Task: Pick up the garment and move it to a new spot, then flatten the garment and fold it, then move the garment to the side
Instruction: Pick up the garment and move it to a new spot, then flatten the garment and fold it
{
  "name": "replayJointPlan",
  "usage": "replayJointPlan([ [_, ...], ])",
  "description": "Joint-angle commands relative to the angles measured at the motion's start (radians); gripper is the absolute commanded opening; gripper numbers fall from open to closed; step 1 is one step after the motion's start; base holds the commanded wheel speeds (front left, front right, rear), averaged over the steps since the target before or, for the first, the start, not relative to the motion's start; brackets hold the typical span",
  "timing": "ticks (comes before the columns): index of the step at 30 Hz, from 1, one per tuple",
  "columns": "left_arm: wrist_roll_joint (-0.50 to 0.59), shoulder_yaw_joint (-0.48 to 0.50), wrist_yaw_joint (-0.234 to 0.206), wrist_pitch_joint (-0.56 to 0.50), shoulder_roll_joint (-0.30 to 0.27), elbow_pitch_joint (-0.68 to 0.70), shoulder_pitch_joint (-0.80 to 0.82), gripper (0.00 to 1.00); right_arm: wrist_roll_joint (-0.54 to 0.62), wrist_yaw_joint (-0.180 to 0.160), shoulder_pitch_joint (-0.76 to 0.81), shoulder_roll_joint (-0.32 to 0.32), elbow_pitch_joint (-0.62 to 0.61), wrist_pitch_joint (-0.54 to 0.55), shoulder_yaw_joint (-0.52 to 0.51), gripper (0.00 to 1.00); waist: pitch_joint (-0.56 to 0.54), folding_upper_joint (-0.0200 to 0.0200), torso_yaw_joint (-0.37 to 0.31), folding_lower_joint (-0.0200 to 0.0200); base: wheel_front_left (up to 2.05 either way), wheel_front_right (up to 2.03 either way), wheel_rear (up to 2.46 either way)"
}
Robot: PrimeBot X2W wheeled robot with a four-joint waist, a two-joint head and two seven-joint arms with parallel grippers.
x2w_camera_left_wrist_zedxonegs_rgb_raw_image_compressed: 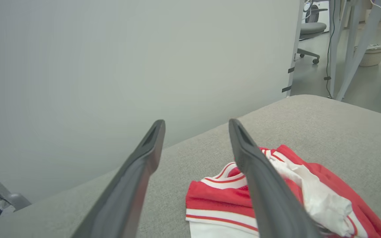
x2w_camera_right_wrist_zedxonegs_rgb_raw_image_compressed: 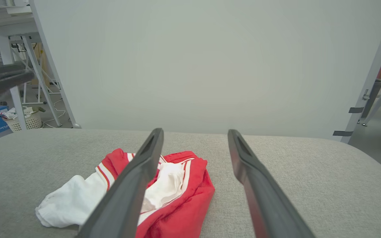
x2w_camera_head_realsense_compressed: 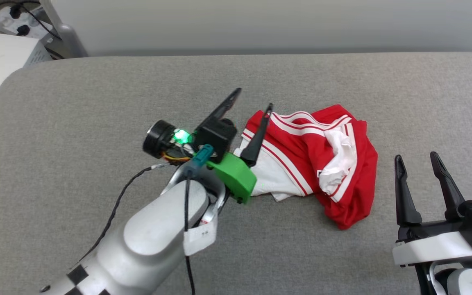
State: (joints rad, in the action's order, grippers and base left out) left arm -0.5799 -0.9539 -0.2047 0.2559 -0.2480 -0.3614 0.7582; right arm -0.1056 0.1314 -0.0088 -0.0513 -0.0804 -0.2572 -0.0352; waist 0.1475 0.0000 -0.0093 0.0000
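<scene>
My left gripper (x2w_camera_head_realsense_compressed: 253, 99) holds its two dark fingers spread wide with nothing between them, at the left edge of the one garment (x2w_camera_head_realsense_compressed: 301, 143). Whether a fingertip touches the cloth I cannot tell. My right gripper (x2w_camera_head_realsense_compressed: 415, 156) likewise has its two fingers apart and empty, clear of the heap and to the right of it. The red-and-white garment lies crumpled in a single bundle on the grey padded table (x2w_camera_head_realsense_compressed: 96, 102).
</scene>
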Motion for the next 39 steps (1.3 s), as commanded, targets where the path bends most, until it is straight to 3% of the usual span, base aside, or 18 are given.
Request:
replayJointPlan([
  [1,0.018,0.030,-0.018,0.005,-0.019,0.031,-0.042,1.00,0.005,-0.001,0.018,0.001,-0.002,-0.005,-0.002,1.00,-0.041,0.0000,0.040,0.0000,0.00,0.00,0.00],
  [8,0.063,0.229,-0.113,0.006,-0.108,0.162,-0.242,1.00,0.003,-0.001,0.039,0.001,-0.003,-0.005,0.012,1.00,-0.064,0.0000,0.053,0.0000,0.00,0.00,0.00],
  [15,0.113,0.407,-0.144,0.006,-0.128,0.220,-0.437,1.00,-0.002,-0.001,0.059,0.001,0.005,-0.005,0.030,1.00,-0.080,0.0000,0.055,0.0000,0.00,0.00,0.00],
  [21,0.173,0.548,-0.123,0.006,-0.099,0.264,-0.582,1.00,-0.004,-0.001,0.074,0.001,0.020,-0.005,0.042,1.00,-0.091,0.0000,0.050,0.0000,0.00,0.00,0.00],
  [28,0.250,0.659,-0.043,0.006,-0.035,0.299,-0.719,1.00,-0.010,-0.001,0.092,0.001,0.038,-0.005,0.043,1.00,-0.102,0.0000,0.047,0.0000,0.00,0.00,0.00],
  [39,0.346,0.766,0.067,0.006,0.077,0.268,-0.790,1.00,-0.015,-0.001,0.126,0.001,0.076,-0.005,0.039,1.00,-0.109,0.0000,0.052,0.0000,0.00,0.00,0.00],
])
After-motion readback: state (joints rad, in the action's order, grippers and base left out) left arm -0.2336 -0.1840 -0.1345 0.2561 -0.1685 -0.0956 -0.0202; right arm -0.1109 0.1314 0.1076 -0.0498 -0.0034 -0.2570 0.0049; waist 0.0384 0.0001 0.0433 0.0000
